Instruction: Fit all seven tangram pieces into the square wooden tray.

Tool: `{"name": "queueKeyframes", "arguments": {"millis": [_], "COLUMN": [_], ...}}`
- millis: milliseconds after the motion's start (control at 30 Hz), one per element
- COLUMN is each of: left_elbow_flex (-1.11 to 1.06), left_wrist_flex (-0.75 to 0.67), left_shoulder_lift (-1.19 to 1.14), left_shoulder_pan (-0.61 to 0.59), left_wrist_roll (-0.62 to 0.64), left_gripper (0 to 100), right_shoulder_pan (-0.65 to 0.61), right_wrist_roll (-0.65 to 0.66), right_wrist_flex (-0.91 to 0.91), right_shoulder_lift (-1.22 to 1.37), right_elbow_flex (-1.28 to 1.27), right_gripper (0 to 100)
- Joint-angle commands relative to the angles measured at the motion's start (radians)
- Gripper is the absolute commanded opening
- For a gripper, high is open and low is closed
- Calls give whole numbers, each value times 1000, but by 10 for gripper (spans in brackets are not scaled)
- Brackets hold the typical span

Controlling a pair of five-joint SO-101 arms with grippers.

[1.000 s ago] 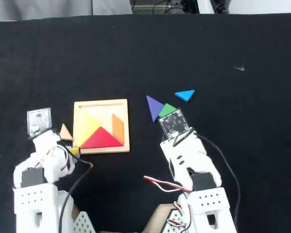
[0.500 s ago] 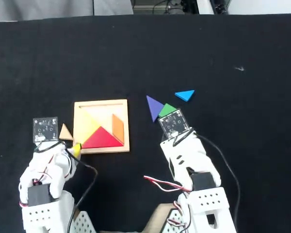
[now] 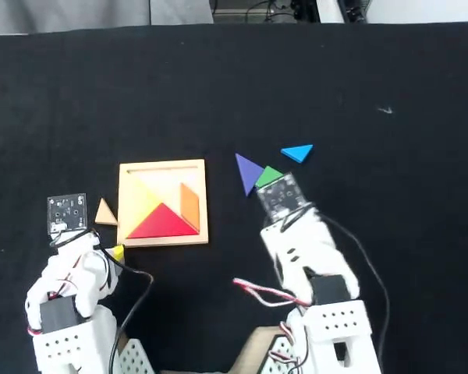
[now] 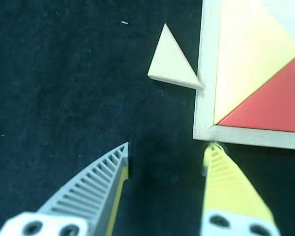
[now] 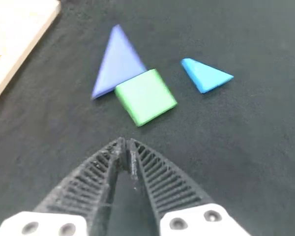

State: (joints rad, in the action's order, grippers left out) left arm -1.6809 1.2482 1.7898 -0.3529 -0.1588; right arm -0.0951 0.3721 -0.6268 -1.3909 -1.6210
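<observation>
At centre left, the wooden tray (image 3: 162, 165) holds three pieces (image 3: 164, 222); four lie outside. Left gripper (image 4: 169, 145) gapes empty; right gripper (image 5: 125, 142) is closed.

The light was bright and even. Just ahead of the left gripper (image 4: 169, 147), the tray (image 4: 205, 59) glared, its pale wood and yellow piece (image 4: 246, 54) washed nearly white. Ahead of the right gripper (image 5: 124, 143), the green square (image 5: 145, 96) cast only a thin, soft shadow on the black cloth (image 5: 246, 147), which gave back no shine.
</observation>
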Motion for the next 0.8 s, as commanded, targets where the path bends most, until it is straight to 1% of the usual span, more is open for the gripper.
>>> {"name": "queueKeyframes", "arguments": {"millis": [0, 133, 300, 400, 500, 633, 767], "left_elbow_flex": [-21, -21, -21, -21, -21, -21, -21], "left_wrist_flex": [6, 6, 6, 6, 6, 6, 6], "left_shoulder_lift": [2, 2, 2, 2, 2, 2, 2], "left_shoulder_pan": [-8, -8, -8, -8, -8, -8, -8], "left_wrist_roll": [-5, -5, -5, -5, -5, -5, -5], "left_gripper": [244, 244, 243, 243, 243, 243, 243], "right_shoulder_pan": [87, 133, 132, 129, 129, 130, 117], "right_wrist_roll": [3, 6, 8, 3, 3, 0, -3], "right_wrist_flex": [-12, -72, -147, -161, -161, -173, -282], "right_shoulder_lift": [-12, -8, -4, 65, 240, 572, 848], "right_elbow_flex": [122, 219, 358, 438, 529, 680, 881], "right_gripper": [12, 12, 12, 12, 12, 12, 13]}}
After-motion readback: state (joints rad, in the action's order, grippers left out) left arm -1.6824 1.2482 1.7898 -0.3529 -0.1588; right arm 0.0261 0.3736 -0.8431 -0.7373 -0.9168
